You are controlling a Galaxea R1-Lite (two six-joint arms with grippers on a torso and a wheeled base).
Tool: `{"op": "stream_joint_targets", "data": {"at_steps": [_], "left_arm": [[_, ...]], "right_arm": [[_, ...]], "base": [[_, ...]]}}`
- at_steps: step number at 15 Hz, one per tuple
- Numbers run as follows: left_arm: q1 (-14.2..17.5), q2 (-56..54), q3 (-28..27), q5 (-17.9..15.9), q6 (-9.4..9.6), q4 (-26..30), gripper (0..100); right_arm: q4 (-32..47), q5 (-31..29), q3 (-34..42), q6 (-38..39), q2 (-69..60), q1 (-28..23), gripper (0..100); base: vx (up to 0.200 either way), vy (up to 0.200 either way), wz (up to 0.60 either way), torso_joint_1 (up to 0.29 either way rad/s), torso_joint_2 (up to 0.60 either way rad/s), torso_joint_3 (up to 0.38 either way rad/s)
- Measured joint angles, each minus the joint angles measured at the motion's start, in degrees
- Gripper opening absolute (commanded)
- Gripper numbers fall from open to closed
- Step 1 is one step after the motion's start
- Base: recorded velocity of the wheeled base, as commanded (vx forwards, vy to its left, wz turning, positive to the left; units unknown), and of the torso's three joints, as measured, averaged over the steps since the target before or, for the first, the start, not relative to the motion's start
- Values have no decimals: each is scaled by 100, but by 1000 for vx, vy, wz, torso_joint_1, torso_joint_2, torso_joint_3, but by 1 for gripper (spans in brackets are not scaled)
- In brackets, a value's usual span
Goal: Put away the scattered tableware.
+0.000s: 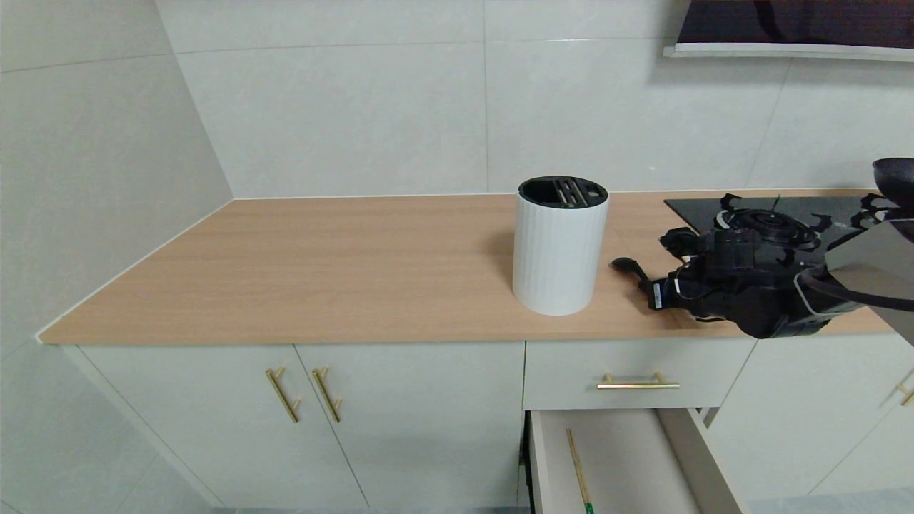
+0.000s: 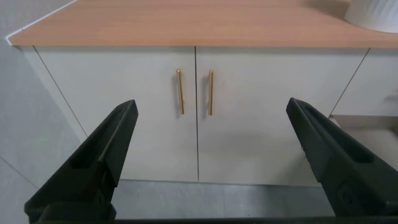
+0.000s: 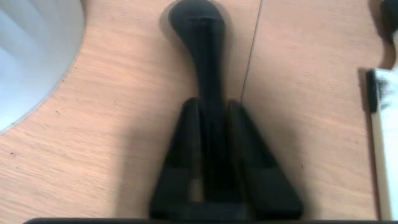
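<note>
Where the right arm comes in over the bench (image 1: 321, 271), the right jaws are closed flat against both sides of a slim black utensil (image 3: 199, 43), with no gap visible between fingers (image 3: 180, 162) and shaft. The utensil projects straight forward out of the jaws and ends in a small rounded tip (image 1: 628, 265) ahead of the fingertips. That tip sits low over the wooden surface; whether it touches the wood cannot be told. A white ribbed holder (image 1: 559, 250) stands upright on the bench just beside the right jaws, toward the robot's left and a little ahead of them. It is close to the utensil tip but apart from it. A black slotted insert closes the top of the holder, and its curved wall (image 3: 31, 56) shows at the edge of the right wrist view. A black hob (image 1: 771, 214) with a burner grate lies beyond the right jaws, farther back on the bench. Below and slightly to the left of those jaws, a drawer (image 1: 685, 457) stands pulled open under a shut one. A thin pale stick (image 1: 577, 467) with a green end lies lengthwise in the open drawer. The left jaws are spread wide and hold nothing. They are set lower than the bench top and face two shut cupboard doors, whose paired gold handles (image 2: 180, 92) show in the gap between the two fingers (image 2: 93, 168). The base of the holder (image 2: 373, 12) appears above and to one side of them.
</note>
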Motion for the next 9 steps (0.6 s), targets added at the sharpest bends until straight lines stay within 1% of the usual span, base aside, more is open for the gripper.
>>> {"op": "stream_joint_targets", "data": {"at_steps": [5,6,8,9], "left_arm": [[0,0,0,0,0,0,100],[0,0,0,0,0,0,100],[0,0,2,0,0,0,100],[0,0,2,0,0,0,100]], "right_arm": [[54,2,33,77,-44,11,0],[163,0,66,161,-112,21,0],[722,-13,160,363,-378,68,0],[1124,-35,212,464,-578,116,0]], "base": [[0,0,0,0,0,0],[0,0,0,0,0,0],[0,0,0,0,0,0],[0,0,0,0,0,0]]}}
